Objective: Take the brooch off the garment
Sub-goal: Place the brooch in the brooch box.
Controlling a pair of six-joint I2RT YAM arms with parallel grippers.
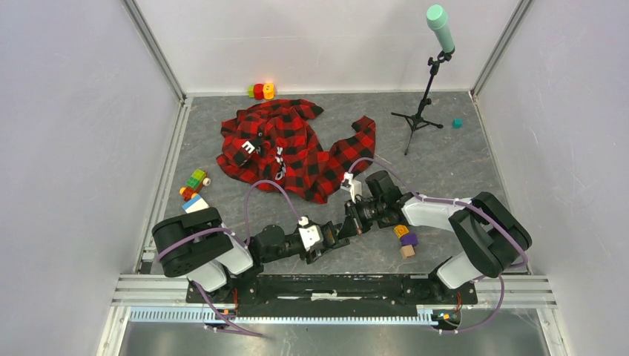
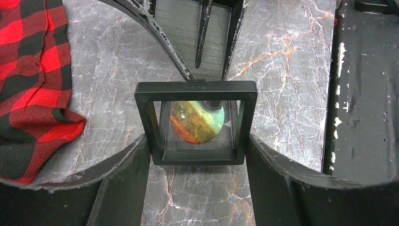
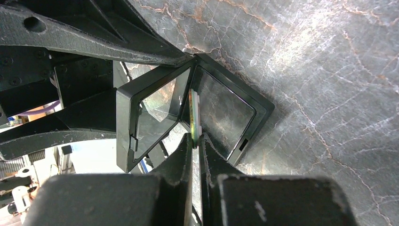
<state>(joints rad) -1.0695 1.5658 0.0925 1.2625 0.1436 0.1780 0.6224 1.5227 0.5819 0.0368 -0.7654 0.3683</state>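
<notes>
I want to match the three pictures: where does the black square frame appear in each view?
Top external: too small to see; look where left gripper and right gripper meet.
Left wrist: black square frame at centre, held by the left gripper.
Right wrist: centre, hinged open around the disc that the right gripper pinches.
Shared landmark: grey marbled table.

We see the brooch (image 3: pixel 194 117) in the right gripper, edge-on in the right wrist view; its face shows in the left wrist view. The frame (image 2: pixel 195 89) in the left gripper (image 2: pixel 197 155) covers its top. Left of that gripper, the garment (image 2: pixel 28 84) runs off-frame.
</notes>
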